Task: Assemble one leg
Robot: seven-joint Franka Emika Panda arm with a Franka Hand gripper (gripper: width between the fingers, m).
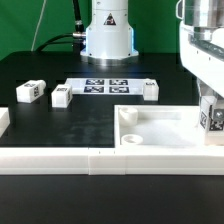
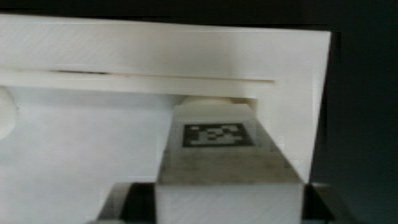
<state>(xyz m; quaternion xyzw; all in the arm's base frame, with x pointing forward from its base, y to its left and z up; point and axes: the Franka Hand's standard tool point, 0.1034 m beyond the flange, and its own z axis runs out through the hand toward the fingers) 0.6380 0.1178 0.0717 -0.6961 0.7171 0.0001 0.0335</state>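
Observation:
My gripper (image 1: 211, 108) is at the exterior view's right, shut on a leg (image 1: 214, 119), a small white block with a marker tag. It holds the leg at the right corner of the large white tray-like part (image 1: 160, 128). In the wrist view the leg (image 2: 222, 150) sits between my two dark fingers (image 2: 135, 204) of the gripper (image 2: 222, 208), tag facing the camera. Its far end meets the rim of the tray-like part (image 2: 160, 60). I cannot tell whether that end is seated in a hole. Three more legs (image 1: 28, 92), (image 1: 61, 96), (image 1: 149, 89) lie loose on the black table.
The marker board (image 1: 105, 85) lies in the middle of the table before the robot base (image 1: 108, 35). A long white rail (image 1: 90, 160) runs along the front edge. Another white part (image 1: 3, 122) sits at the exterior view's left edge.

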